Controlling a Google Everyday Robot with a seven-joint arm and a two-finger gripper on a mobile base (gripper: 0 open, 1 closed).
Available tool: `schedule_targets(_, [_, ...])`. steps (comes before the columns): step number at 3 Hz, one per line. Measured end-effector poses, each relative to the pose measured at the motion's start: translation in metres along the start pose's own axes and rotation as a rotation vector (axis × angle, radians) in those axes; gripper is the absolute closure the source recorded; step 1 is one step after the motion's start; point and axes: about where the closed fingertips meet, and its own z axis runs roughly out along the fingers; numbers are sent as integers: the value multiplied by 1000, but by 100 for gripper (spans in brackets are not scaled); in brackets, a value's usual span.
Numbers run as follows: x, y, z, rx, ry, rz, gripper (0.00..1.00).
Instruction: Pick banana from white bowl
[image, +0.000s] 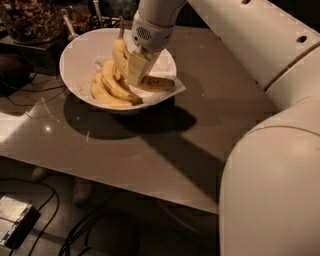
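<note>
The white bowl stands at the back left of the table, lined with white paper. My gripper reaches down into it from above and is shut on the banana. The banana is tilted up out of the bowl, with its long thin stem pointing up past the far rim. A bunch of shorter yellow bananas lies in the bowl below and to the left of the gripper. The held banana's browner lower end sticks out to its right. The gripper's fingers hide the middle of the held banana.
A dark container of brown nuts stands behind the bowl at the far left. The grey table extends toward me, with its front edge running diagonally. My arm's white body fills the right side. Cables and a small box lie on the floor.
</note>
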Motion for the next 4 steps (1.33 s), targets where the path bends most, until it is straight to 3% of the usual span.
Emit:
schedule_targets(1, [13, 16, -21, -60, -48, -76, 100])
schedule_targets(2, [32, 33, -43, -88, -65, -140, 100])
schedule_targets(3, [56, 45, -61, -107, -66, -162, 100])
schedule_targets(4, [81, 52, -76, -110, -69, -139, 100])
